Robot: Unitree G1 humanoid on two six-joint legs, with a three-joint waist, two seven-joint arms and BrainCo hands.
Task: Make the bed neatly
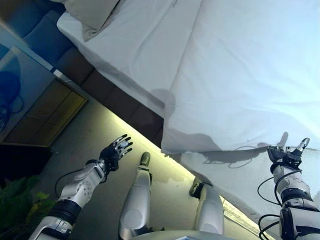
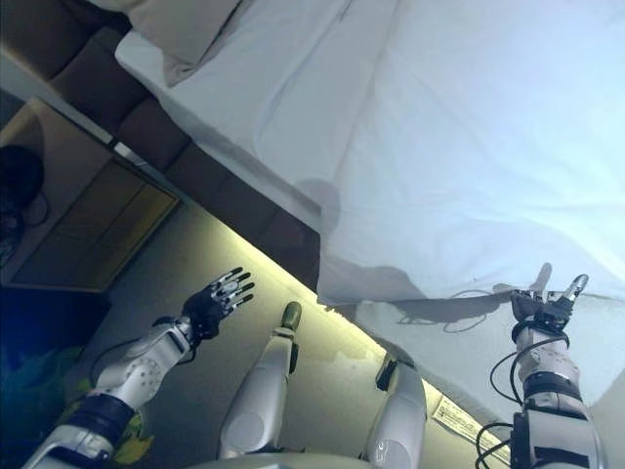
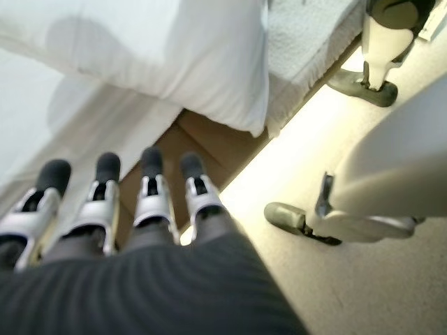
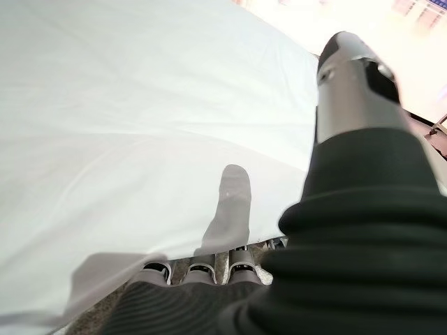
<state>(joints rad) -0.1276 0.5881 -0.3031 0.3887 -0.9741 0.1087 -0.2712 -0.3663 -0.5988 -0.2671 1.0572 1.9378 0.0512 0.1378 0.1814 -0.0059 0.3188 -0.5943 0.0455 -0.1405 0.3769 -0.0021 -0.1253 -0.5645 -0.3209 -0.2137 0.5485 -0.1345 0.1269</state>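
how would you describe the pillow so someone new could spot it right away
Start at the bed, which fills the upper part of the head views under white linen. Follow it to its far upper-left corner: the pillow lies there on the sheet. It is a plump, beige-looking cushion, unlike the flat white duvet spread beside it.

A white duvet [image 1: 240, 70] covers most of the bed [image 1: 120, 102], its lower edge hanging over the bed's side. Beyond it a strip of white sheet [image 1: 130, 45] lies bare, and a pillow [image 1: 92, 15] rests at the head end. The left hand [image 1: 114, 152] is raised over the floor [image 1: 95, 135] beside the bed, fingers spread and straight. The right hand [image 1: 286, 156] sits at the duvet's lower edge, its fingers tucked under the fabric, thumb up. A wooden nightstand [image 1: 37, 100] stands by the head end.
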